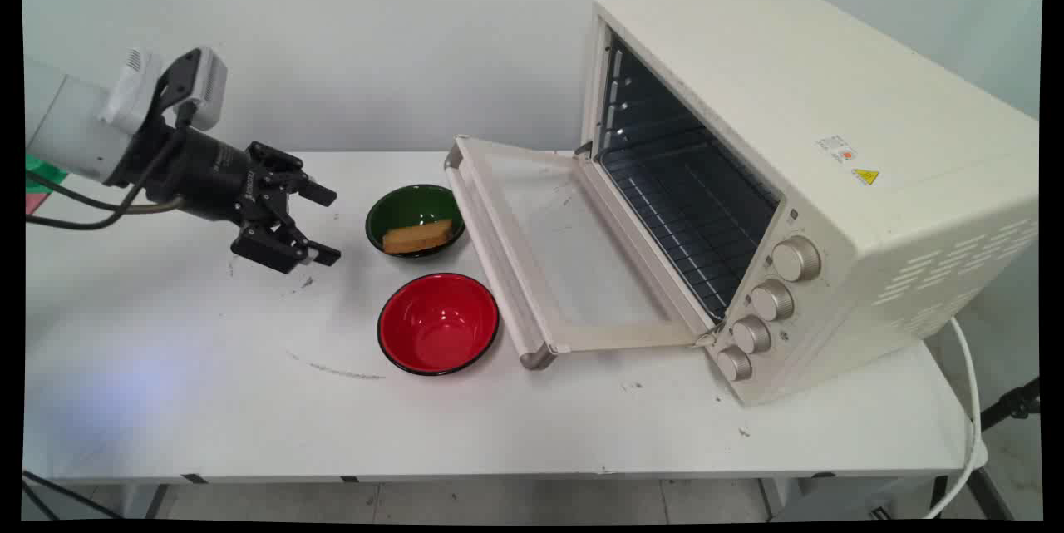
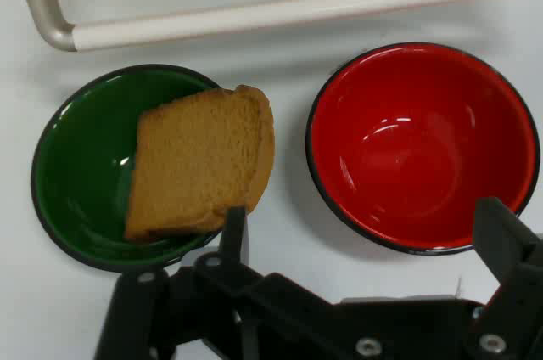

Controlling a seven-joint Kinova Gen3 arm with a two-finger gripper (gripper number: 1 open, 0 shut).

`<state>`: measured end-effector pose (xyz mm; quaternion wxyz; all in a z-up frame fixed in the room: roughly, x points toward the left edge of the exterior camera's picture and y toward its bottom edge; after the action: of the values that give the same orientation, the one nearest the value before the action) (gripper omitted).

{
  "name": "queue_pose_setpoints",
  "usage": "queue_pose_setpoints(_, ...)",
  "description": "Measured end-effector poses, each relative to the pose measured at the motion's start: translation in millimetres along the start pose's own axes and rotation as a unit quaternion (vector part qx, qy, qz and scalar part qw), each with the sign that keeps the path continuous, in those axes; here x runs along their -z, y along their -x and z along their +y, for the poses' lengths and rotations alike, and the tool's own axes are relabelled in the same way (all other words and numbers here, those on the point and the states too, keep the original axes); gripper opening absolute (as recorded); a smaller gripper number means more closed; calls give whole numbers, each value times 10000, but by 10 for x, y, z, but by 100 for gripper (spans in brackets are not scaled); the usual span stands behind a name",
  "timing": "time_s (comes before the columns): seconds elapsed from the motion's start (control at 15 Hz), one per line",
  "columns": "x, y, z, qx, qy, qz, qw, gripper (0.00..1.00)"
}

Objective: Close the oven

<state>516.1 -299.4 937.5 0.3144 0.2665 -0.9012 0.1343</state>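
Observation:
My gripper (image 1: 329, 224) hangs open above the table's left part, its fingers pointing right toward two bowls, with nothing between them. Closest to it is a green bowl (image 1: 401, 211) holding a slice of brown bread (image 1: 416, 236), a short gap to its right. An empty red bowl (image 1: 438, 323) sits just in front of the green one. In the hand view the bread (image 2: 199, 162) leans in the green bowl (image 2: 75, 173) at left, the red bowl (image 2: 422, 145) lies at right, and my gripper (image 2: 366, 237) spans the gap between them from below.
A cream toaster oven (image 1: 819, 184) stands at the right, its door (image 1: 540, 254) folded down flat toward the bowls, wire rack visible inside. The door handle (image 2: 280, 10) runs just to the right of both bowls. A white cable (image 1: 968, 417) hangs off the table's right end.

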Motion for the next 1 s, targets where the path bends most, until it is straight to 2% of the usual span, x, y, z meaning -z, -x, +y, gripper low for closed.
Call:
queue_pose_setpoints(0.2, -24, -12, 11, 164, 16, 101, 9998, 100)
queue_pose_setpoints(0.53, -166, -170, -11, 268, -26, 239, 9994, 100)
queue_pose_setpoints(1.0, -640, -320, -118, 139, -150, 134, 9997, 100)
